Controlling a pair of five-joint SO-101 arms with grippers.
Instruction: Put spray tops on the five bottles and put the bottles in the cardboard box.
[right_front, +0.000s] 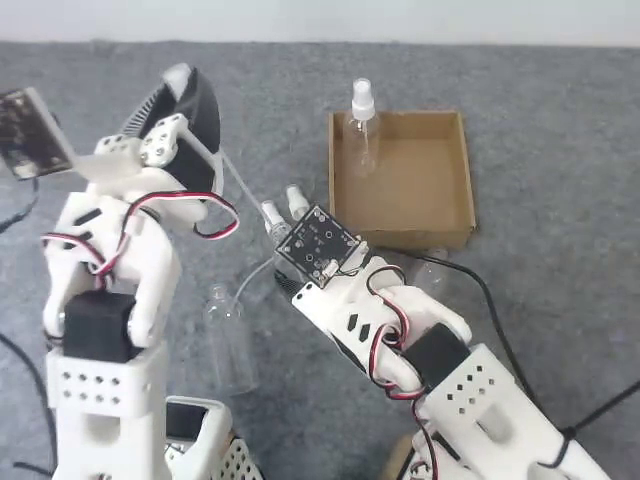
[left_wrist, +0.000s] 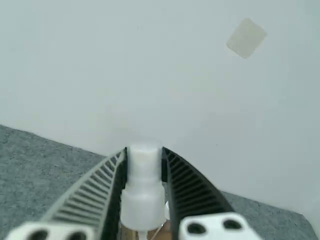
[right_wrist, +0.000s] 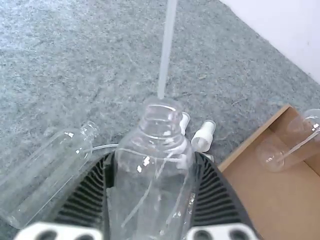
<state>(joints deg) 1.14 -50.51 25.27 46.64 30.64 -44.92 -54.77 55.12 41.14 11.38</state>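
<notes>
Both pincers grip: the left gripper (left_wrist: 144, 156) holds a white plastic spray top (left_wrist: 143, 182), its thin dip tube (right_wrist: 165, 50) slanting down to the open mouth of the clear plastic bottle (right_wrist: 152, 190). That bottle is clamped neck-up in the right gripper (right_wrist: 154, 167).

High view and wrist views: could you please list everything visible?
cardboard box: one, brown, on carpet.
boxed bottle: one, clear, white top on, in the box.
lying bottle: one, clear, topless, on carpet between the arms.
half-hidden bottle: apparently one, clear, before the box.
loose spray tops: two, white, on carpet beside the box.
carpet: one, grey, under everything.
left claw: one, black, shut on held spray top, white.
right claw: one, black, shut on held bottle, clear, topless.
</notes>
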